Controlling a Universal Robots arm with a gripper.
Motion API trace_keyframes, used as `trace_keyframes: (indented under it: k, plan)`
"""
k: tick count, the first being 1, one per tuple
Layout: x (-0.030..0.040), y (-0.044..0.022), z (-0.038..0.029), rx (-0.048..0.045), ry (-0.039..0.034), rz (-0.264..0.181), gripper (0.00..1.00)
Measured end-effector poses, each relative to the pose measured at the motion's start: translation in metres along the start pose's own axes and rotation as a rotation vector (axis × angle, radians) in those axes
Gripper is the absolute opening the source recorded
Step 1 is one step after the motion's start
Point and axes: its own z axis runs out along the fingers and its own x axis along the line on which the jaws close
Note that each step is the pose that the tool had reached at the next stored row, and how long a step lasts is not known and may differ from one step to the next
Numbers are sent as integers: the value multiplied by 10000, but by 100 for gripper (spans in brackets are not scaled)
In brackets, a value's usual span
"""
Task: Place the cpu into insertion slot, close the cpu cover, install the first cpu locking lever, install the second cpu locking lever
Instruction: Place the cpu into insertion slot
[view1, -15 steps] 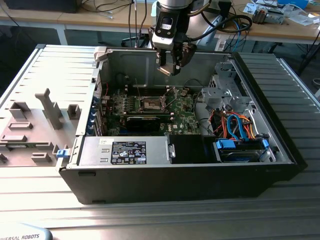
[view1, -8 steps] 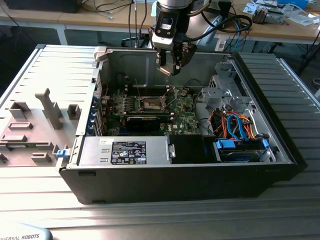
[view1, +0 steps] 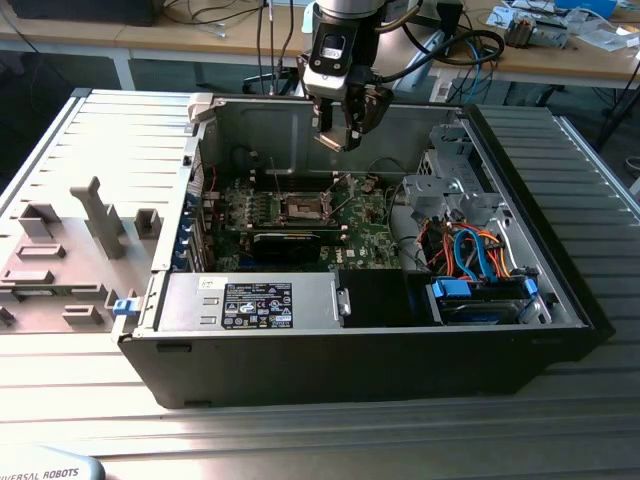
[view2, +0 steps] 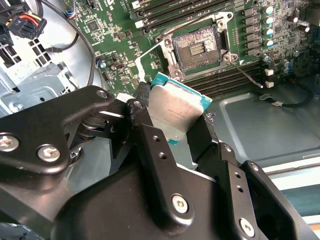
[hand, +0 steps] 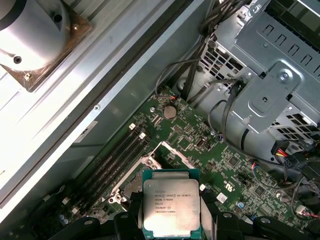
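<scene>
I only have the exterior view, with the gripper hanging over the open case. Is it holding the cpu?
Observer: Yes. In both wrist views the gripper is shut on the cpu, with the metal top facing the first wrist camera.
Operator: Is the slot empty?
Observer: Yes. In the second wrist view the slot is bare, its contacts are showing, and the cover is swung open beside it.
Operator: Is the chip touching the board?
Observer: No. The second wrist view shows it held clear of the slot.
</scene>
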Motion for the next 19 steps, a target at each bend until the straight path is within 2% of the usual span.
trace_keyframes:
  k: [19]
  plan:
    - [0,0,0,-3,-12,128,54]
